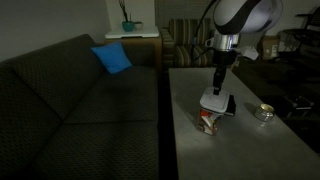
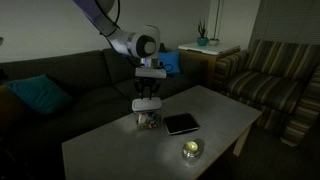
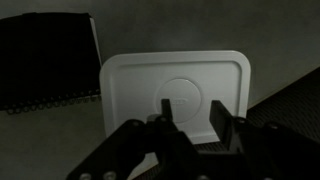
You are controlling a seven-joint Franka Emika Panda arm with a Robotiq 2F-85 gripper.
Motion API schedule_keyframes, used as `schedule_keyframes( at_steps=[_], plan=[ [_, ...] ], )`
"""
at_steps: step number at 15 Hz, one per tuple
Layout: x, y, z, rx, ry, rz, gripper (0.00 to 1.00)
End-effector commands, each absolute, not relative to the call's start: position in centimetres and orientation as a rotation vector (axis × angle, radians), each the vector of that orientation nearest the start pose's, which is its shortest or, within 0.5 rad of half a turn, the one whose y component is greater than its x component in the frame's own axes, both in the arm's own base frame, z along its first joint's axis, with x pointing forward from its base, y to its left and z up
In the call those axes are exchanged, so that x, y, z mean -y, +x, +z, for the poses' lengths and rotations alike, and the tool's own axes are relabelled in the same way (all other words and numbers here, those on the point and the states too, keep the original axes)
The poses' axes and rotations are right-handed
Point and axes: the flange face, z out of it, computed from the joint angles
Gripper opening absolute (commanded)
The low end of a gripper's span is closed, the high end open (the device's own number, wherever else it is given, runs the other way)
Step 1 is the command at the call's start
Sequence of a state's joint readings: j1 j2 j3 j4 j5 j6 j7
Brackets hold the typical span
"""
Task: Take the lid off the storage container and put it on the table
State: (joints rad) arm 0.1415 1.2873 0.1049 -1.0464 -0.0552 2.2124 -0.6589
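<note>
The white rounded-square lid (image 3: 173, 88) faces the wrist camera and hides the storage container under it. In both exterior views the lid (image 1: 213, 101) (image 2: 146, 106) shows on top of the red-orange and white container (image 1: 207, 121) (image 2: 148, 122), which stands on the pale grey table (image 1: 240, 150) (image 2: 120, 150). My gripper (image 3: 192, 112) (image 1: 216, 93) (image 2: 147, 97) points down right over the lid. Its two fingers are apart, and the lid's surface shows between them. I cannot tell whether the fingertips touch the lid.
A flat black notebook (image 3: 45, 60) (image 1: 229, 105) (image 2: 181, 124) lies on the table beside the container. A small round shiny dish (image 1: 263, 112) (image 2: 191, 150) stands farther along. A dark sofa (image 1: 80, 100) runs along one table edge, and an armchair (image 2: 275, 85) stands at the end.
</note>
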Motion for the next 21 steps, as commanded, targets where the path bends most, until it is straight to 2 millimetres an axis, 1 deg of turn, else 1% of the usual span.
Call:
schedule_keyframes(
  at_steps=[1,3,4,6,9,11,16,19,21],
  plan=[
    [-14.7,72.8,1.5,1.252,-2.818,0.053,0.14],
    [-15.2,72.8,1.3,1.255,-2.829,0.032,0.02],
    [-15.4,72.8,1.3,1.255,-2.830,0.029,0.00],
    [-15.7,72.7,1.4,1.259,-2.828,0.021,0.00],
    [-16.2,72.4,0.7,1.269,-2.818,0.039,0.00],
    [-16.3,72.1,0.1,1.267,-2.827,0.057,0.00],
    [-16.6,71.5,-2.2,1.225,-2.832,0.082,0.00],
    [-17.2,71.2,-2.9,1.245,-2.821,0.129,0.00],
    [-17.3,71.0,-3.5,1.249,-2.813,0.164,0.00]
  ],
)
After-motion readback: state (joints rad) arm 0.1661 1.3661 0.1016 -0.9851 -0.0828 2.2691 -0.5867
